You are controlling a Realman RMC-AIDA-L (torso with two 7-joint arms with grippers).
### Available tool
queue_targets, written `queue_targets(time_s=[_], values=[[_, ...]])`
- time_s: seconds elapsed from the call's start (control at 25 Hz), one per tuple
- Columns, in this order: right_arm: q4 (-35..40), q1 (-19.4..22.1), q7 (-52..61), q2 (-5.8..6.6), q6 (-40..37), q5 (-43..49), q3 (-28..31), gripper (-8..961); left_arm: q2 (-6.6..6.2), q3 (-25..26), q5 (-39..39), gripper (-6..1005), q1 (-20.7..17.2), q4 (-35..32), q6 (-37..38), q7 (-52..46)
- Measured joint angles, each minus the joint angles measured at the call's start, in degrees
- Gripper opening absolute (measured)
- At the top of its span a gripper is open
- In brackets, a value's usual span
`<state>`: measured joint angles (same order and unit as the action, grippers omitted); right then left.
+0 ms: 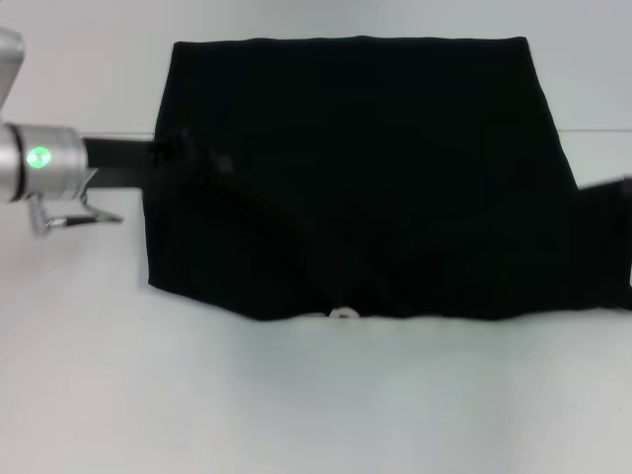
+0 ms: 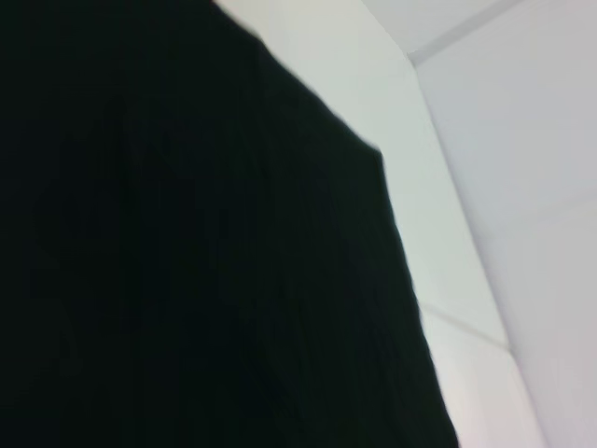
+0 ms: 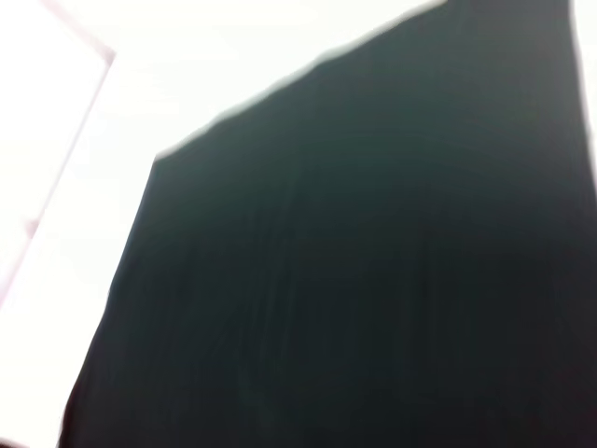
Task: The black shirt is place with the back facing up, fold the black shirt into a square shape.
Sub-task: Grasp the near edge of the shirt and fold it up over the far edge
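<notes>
Over on the left, the left arm (image 1: pixel 59 163) reaches in from the edge, its silver wrist showing a green light, and its dark gripper runs sideways until it meets the left edge of the black shirt (image 1: pixel 355 178). The end of the left gripper is lost against the dark cloth there, so I cannot tell how the gripper stands or whether it has hold of anything.

The shirt is partly lifted off the white table (image 1: pixel 296 405), spread across the middle and far part of it. Its far edge is straight, its sides slope slightly outward toward the near edge, and a diagonal fold line runs from the left side down toward the near middle. A small pale spot (image 1: pixel 343 314) peeks out at the near hem.

At the right edge a dark shape, the right arm (image 1: pixel 604 188), touches the shirt's right side; its gripper cannot be made out either. Both wrist views are mostly filled with black cloth (image 2: pixel 187 261) (image 3: pixel 373 280) against the white table.
</notes>
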<state>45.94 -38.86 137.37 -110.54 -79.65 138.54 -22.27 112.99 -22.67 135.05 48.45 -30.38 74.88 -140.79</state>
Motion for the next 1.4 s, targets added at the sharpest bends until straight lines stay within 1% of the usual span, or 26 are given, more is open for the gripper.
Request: queue_targets(time_s=[0.04, 0.12, 0.24, 0.36, 0.4, 0.48, 0.6, 0.76, 0.92, 1.0, 1.16, 1.24, 1.32, 1.4], values=[[0.0, 0.0, 0.0, 0.00, 0.0, 0.0, 0.0, 44, 0.41, -0.1, 0.0, 44, 0.7, 0.3, -2.4, 0.0], [-3.9, -1.8, -0.8, -0.39, 7.3, -0.4, -1.4, 44, 1.61, -1.3, 0.0, 44, 1.6, 0.9, -9.4, 0.1], [-9.8, -4.1, -1.8, -1.13, 18.3, -0.5, -4.6, 44, 3.21, -5.4, 0.0, 45, 1.9, 1.7, -19.1, 0.2], [-14.2, -6.1, -2.2, -2.11, 27.9, -0.5, -8.2, 44, 4.46, -8.9, -0.3, 45, 1.8, 2.0, -25.6, 1.3], [-15.0, -6.6, -2.2, -2.51, 30.5, -0.5, -9.2, 44, 4.76, -9.5, -0.3, 45, 1.8, 2.0, -26.7, 1.9], [-15.4, -7.5, -2.3, -3.14, 33.5, -0.6, -10.5, 44, 5.20, -10.0, -0.5, 45, 1.8, 1.7, -28.3, 3.1], [-14.8, -8.4, -2.3, -3.78, 35.8, -0.7, -10.9, 45, 5.36, -10.1, -1.5, 45, 2.1, 1.2, -29.8, 3.9], [-14.7, -10.2, -2.3, -3.47, 38.9, -0.7, -10.9, 46, 5.11, -10.2, -3.4, 44, 3.0, 1.2, -33.1, 4.8], [-15.1, -11.8, -2.3, -3.27, 42.7, -0.7, -11.3, 47, 5.11, -10.5, -3.5, 44, 4.4, 1.7, -37.2, 6.3], [-15.4, -12.3, -2.3, -3.50, 45.1, -0.7, -12.6, 47, 5.39, -10.5, -3.5, 44, 5.1, 2.3, -39.5, 7.5], [-16.7, -13.3, -2.3, -4.08, 49.3, -0.7, -15.9, 48, 5.50, -10.9, -3.5, 45, 6.0, 3.6, -42.0, 8.1], [-17.9, -13.8, -2.3, -4.46, 51.6, -0.7, -17.6, 49, 5.59, -13.0, -3.5, 45, 6.3, 4.5, -44.4, 8.2], [-19.1, -14.1, -2.3, -4.74, 53.9, -0.7, -19.1, 49, 5.71, -13.7, -3.5, 44, 6.3, 4.7, -45.2, 8.2], [-19.9, -14.4, -2.3, -5.01, 55.5, -0.7, -20.3, 50, 6.26, -14.0, -3.5, 44, 5.9, 4.4, -46.3, 8.0]])
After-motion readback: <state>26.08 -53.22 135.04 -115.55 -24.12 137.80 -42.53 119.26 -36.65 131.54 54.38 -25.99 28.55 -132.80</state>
